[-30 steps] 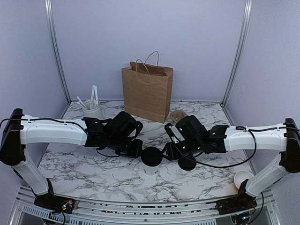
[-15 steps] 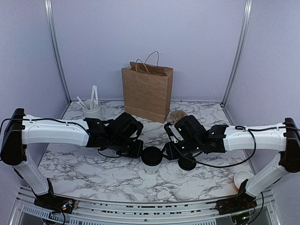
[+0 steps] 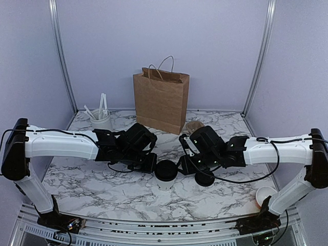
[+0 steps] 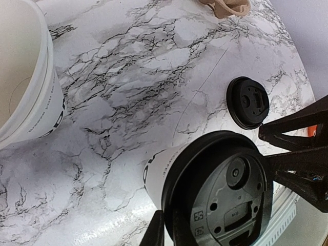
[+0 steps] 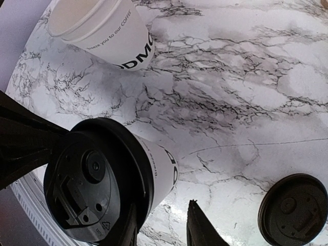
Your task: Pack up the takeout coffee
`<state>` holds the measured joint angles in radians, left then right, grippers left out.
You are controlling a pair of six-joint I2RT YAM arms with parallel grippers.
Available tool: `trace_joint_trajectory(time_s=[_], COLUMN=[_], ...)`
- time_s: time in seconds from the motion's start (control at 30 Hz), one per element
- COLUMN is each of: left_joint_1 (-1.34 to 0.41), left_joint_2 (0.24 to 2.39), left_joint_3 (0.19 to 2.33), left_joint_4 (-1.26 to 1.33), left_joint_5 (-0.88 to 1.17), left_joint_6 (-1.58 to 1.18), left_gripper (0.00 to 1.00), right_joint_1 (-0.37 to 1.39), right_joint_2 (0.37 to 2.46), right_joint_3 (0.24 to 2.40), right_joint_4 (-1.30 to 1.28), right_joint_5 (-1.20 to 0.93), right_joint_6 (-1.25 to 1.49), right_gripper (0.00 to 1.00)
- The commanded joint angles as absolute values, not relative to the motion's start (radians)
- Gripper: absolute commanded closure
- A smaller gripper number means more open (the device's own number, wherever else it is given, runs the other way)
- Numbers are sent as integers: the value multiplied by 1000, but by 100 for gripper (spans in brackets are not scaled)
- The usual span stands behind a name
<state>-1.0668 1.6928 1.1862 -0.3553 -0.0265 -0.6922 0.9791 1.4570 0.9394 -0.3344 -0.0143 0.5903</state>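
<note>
At the tabletop's (image 3: 102, 187) near centre the lidded takeout coffee (image 3: 165, 171) stands unpacked. The left tool (image 4: 165, 233) is pinched together at its lid rim, the right tool (image 5: 161, 215) has its jaws apart beside it, and the brown paper bag (image 3: 161, 102) stands far behind.

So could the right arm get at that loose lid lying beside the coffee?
Probably yes. The loose lid lies flat on the table close beside the right gripper. Nothing sits on it or between them, and the jaws stand apart.

White links, black joints, looping black cables on left arm (image 3: 56, 146), right arm (image 3: 287, 151).
</note>
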Motion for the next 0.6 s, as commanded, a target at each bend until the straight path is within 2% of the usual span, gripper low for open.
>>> trace_joint_trajectory(time_s=[0.0, 0.57], left_joint_1=[-1087, -1076], left_joint_2=[1842, 1788], left_joint_3=[1090, 1268], left_joint_4=[-498, -582], left_joint_5=[61, -25], left_joint_6=[-673, -604], left_gripper=[93, 89], right_joint_1=[1017, 1019], right_joint_2=[1538, 1494], right_joint_3=[925, 1036], right_joint_4=[-414, -485], right_joint_5=[-57, 2], right_joint_6=[573, 593], right_gripper=[68, 67])
